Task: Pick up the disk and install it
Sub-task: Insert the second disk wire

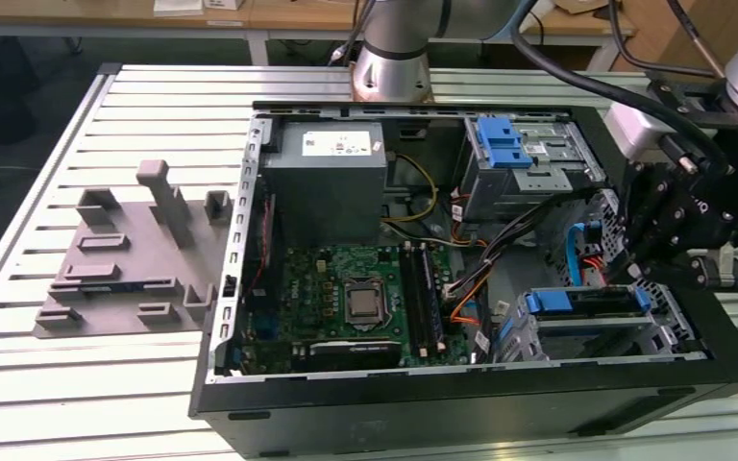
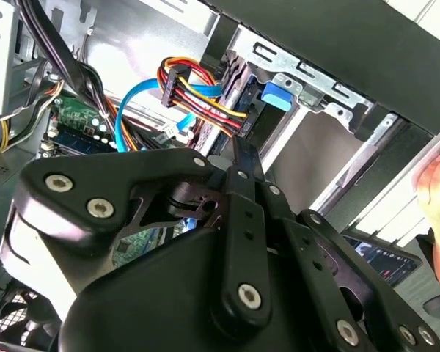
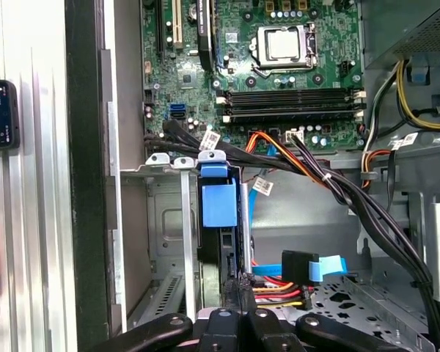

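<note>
- My pincer (image 1: 676, 252) hangs above the edge of the open computer case (image 1: 472, 394), fingers pressed together and grasping nothing.
- The disk (image 3: 220, 213) stands on edge in the drive bay (image 3: 169, 220), just beyond my fingertips.
- I judge it rigid, weighty and shock-sensitive; grip the blue caddy frame, not the cables (image 3: 293, 275).

You are at a robotics lab workbench: an opened computer case (image 1: 472, 384) lies on a slotted aluminium table (image 1: 36, 384), a grey fixture block (image 1: 132, 259) beside the case, wooden desks (image 1: 280, 12) behind it.
</note>
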You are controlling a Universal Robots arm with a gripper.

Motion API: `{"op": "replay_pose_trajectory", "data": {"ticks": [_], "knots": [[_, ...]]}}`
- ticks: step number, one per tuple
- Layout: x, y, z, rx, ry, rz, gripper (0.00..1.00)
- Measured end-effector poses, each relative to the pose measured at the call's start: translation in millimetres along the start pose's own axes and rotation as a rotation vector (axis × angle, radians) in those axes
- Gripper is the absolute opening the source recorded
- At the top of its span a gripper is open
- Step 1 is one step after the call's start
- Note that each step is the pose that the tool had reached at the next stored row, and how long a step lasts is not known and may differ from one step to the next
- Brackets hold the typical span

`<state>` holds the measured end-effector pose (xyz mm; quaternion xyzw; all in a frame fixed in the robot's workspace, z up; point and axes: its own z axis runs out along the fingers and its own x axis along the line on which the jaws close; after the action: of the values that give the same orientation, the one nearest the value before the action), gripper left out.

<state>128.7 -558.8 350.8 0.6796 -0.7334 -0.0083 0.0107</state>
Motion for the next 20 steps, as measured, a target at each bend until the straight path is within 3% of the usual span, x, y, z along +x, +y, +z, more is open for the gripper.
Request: {"op": "replay_pose_trajectory", "data": {"ticks": [5, 16, 20], "knots": [[0.1, 0.9, -0.5, -0.0004, 0.0001, 0.000, 0.11], [0.8, 10.3, -0.5, 0.0010, 0.0001, 0.000, 0.11], [0.9, 11.3, -7.5, 0.0016, -0.0001, 0.000, 0.11]]}}
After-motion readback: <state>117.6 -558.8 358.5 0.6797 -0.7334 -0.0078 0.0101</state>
